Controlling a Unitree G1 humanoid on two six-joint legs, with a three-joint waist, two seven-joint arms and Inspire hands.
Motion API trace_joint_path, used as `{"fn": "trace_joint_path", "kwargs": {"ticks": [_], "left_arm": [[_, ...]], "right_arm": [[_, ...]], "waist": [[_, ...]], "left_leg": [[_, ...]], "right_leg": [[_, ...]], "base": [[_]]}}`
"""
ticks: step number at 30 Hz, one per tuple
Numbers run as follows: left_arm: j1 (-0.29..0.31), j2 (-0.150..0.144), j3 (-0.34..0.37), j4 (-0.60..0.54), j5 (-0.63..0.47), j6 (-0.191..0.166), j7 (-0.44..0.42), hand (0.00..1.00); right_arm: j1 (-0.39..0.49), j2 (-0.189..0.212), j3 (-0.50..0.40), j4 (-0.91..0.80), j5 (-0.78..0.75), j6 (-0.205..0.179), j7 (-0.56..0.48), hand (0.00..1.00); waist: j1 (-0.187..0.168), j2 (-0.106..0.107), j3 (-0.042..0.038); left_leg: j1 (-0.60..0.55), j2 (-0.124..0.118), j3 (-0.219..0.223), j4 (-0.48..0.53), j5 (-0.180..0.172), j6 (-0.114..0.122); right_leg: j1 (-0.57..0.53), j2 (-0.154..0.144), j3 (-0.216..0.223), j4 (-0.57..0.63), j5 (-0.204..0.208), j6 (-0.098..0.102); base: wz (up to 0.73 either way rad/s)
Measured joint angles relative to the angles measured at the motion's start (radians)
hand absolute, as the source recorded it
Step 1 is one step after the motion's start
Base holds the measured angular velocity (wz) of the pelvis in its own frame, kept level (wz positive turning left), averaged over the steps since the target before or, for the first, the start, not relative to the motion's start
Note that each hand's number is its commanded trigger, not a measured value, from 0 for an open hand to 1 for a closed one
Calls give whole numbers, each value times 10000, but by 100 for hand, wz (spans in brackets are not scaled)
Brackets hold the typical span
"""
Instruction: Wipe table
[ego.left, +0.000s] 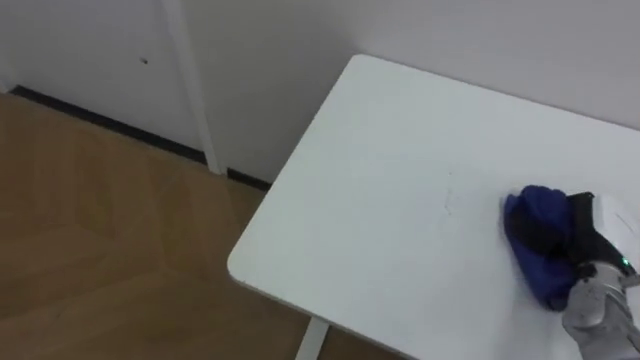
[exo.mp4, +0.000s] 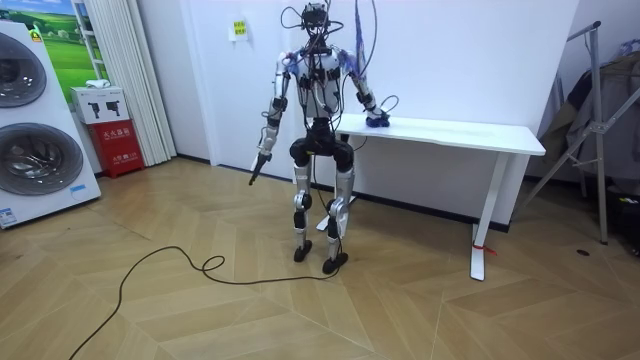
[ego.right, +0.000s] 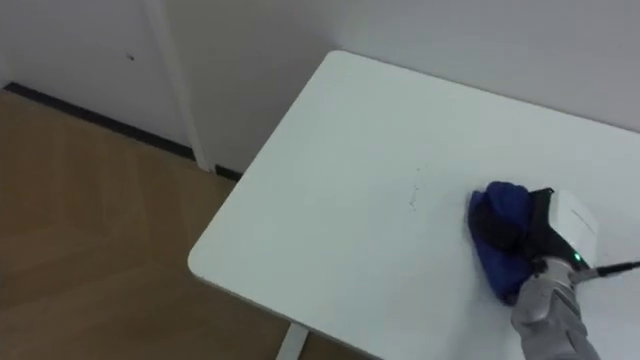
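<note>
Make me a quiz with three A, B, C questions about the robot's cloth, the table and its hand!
1. Where is the cloth?
A. on the floor
B. on the table
C. on a chair

2. What colour is the cloth?
A. red
B. blue
C. yellow

3. What is the right hand doing?
A. gripping the cloth
B. hanging at the robot's side
C. raised in the air

Answers:
1. B, the cloth lies on the white tabletop.
2. B, it is deep blue.
3. A, the hand grips the cloth.

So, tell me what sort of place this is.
Likely an indoor home-style test room, perhaps a laundry area: stacked washing machines stand at the room view's left, a white table by the wall, wood flooring throughout.
</note>
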Motion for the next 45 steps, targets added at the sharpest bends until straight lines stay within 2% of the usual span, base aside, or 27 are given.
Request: {"fn": "trace_joint_path", "kwargs": {"ticks": [3,4,5,7,9,10,11,13,16,19,20,22,25,27,29,31,33,36,37,38,39,40,41,42,43,44,45], "left_arm": [[-261,-62,-343,-102,-9,2,33,0],[-388,-86,-581,-95,-20,13,35,0],[-534,-84,-785,-71,-8,43,32,0],[-750,-81,-996,43,-9,127,32,0],[-942,-69,-1332,306,-14,160,-9,0],[-1120,-78,-1458,453,-14,243,-89,0],[-1273,-81,-1468,546,-1,295,-220,0],[-1330,-91,-1468,567,19,313,-238,0],[-784,-5,-1397,298,5,426,-236,0],[-334,16,-1207,296,11,595,-220,0],[-215,12,-1070,295,4,575,-241,0],[-71,17,-736,317,5,474,-257,0],[137,17,-248,288,7,239,-248,0],[133,23,-122,168,56,186,-251,0],[102,78,-88,-118,388,114,-251,0],[-95,79,-100,-134,688,92,-252,0],[-299,76,-255,-133,684,64,-234,0],[-804,26,-970,-67,674,45,-188,0],[-1135,-12,-1121,163,674,-40,-174,0],[-1434,61,-1313,475,668,-108,-129,0],[-1624,122,-1420,616,652,-148,-106,0],[-1960,201,-1612,793,593,-234,-64,0],[-2172,221,-1625,904,571,-357,11,0],[-2256,260,-1624,964,574,-417,17,0],[-2407,395,-1646,1013,575,-573,15,0],[-2494,542,-1706,949,578,-610,8,0],[-2507,607,-1719,848,580,-599,3,0]], "right_arm": [[-139,41,171,-127,-1,283,73,100],[-381,152,307,-258,-4,688,149,100],[-544,238,658,-563,-28,1235,241,100],[-973,525,1599,-1256,-406,1798,670,100],[-1544,725,2829,-1922,-989,1941,1122,100],[-2214,1043,3628,-2097,-1365,1933,1436,100],[-2711,1325,3938,-2297,-1709,1895,1691,100],[-3250,1424,4017,-2304,-1936,1623,1814,100],[-3392,1319,4002,-2208,-1853,1566,1758,100],[-2736,861,3696,-1312,-1567,1280,1540,100],[-2103,858,3037,-1368,-1338,827,1190,100],[-1467,857,2351,-1350,-1062,260,823,100],[-664,781,1350,-1151,-538,-215,479,100],[-267,741,793,-1110,-261,-260,378,100],[212,667,266,-948,17,-323,135,100],[452,489,48,-775,89,-340,-1,100],[455,453,28,-775,107,-183,-36,100],[-127,558,269,-805,-42,659,-116,100],[-502,746,502,-810,-199,1146,-132,100],[-965,842,980,-822,-481,1581,-118,100],[-1153,1008,1281,-850,-660,1771,-87,100],[-1549,1093,1996,-934,-818,2102,4,100],[-2053,1339,2570,-926,-1240,2243,156,100],[-2287,1471,2884,-936,-1571,2224,229,100],[-2715,1665,3279,-933,-1988,2046,288,100],[-3124,1660,3434,-860,-2073,1705,304,100],[-3279,1658,3393,-850,-2137,1609,302,100]], "waist": [[65,98,0],[123,158,5],[465,174,8],[859,124,38],[1133,67,94],[1202,27,183],[1358,5,228],[1589,-20,246],[1690,-49,232],[1543,-54,235],[1399,-64,231],[1173,-73,233],[735,-83,234],[370,-131,175],[17,-197,90],[-20,-132,29],[-45,41,41],[271,462,67],[657,591,118],[962,642,185],[1113,613,197],[1578,540,200],[2038,529,233],[2220,515,255],[2407,402,302],[2553,317,321],[2552,303,314]], "left_leg": [[-135,-6,109,266,-141,16],[-111,-11,234,285,-138,13],[-80,57,515,258,-129,2],[-162,223,930,236,-95,-56],[-253,348,1168,213,-34,-141],[-271,397,1196,204,-2,-192],[-343,416,1166,198,22,-229],[-437,367,967,101,112,-245],[-443,320,653,24,134,-232],[-421,211,330,23,134,-230],[-420,145,319,23,135,-228],[-349,100,342,20,132,-223],[-101,-4,443,-57,129,-219],[-58,-38,482,-82,85,-147],[-64,-58,596,-37,-36,39],[-55,-45,720,114,-151,151],[-102,-11,757,361,-319,214],[-212,204,1267,1111,-713,298],[-253,369,1609,1298,-789,335],[-348,539,1914,1465,-810,326],[-447,621,2072,1577,-822,324],[-609,779,2315,1788,-862,261],[-793,1040,2451,2069,-960,100],[-927,1171,2399,2217,-1003,13],[-1233,1419,2207,2487,-1065,-158],[-1763,1653,1793,2783,-1082,-306],[-2030,1781,1525,2894,-1040,-416]], "right_leg": [[-30,-33,-24,11,-33,-22],[-55,-36,57,44,-25,-42],[-258,0,392,133,-48,-104],[-613,87,799,350,-25,-228],[-862,197,1026,368,56,-355],[-947,259,1049,345,84,-401],[-1061,286,1040,325,71,-428],[-1017,287,846,157,80,-436],[-820,185,445,181,31,-353],[-583,71,172,135,21,-331],[-527,23,185,141,-9,-281],[-443,-25,155,143,-13,-266],[-244,-133,151,144,-66,-170],[-179,-182,166,118,-79,-116],[-178,-232,88,189,-173,42],[-148,-242,38,253,-174,83],[-93,-280,-116,504,-187,118],[-662,-594,-68,1849,-410,258],[-1147,-737,-63,2666,-420,261],[-1831,-1043,-64,3876,-489,315],[-2159,-1291,-77,4543,-589,322],[-2636,-1927,-87,5583,-879,313],[-2821,-2515,13,5912,-1005,312],[-2831,-2767,53,5884,-999,322],[-2795,-3182,200,5516,-939,385],[-2652,-3449,225,4812,-733,543],[-2540,-3496,232,4310,-569,590]], "base": [[-20],[-47],[-62],[-72],[-40],[-9],[0],[37],[55],[51],[46],[13],[-3],[2],[-3],[-18],[-23],[-57],[-93],[-85],[-66],[-59],[-54],[-24],[23],[46],[82]]}}
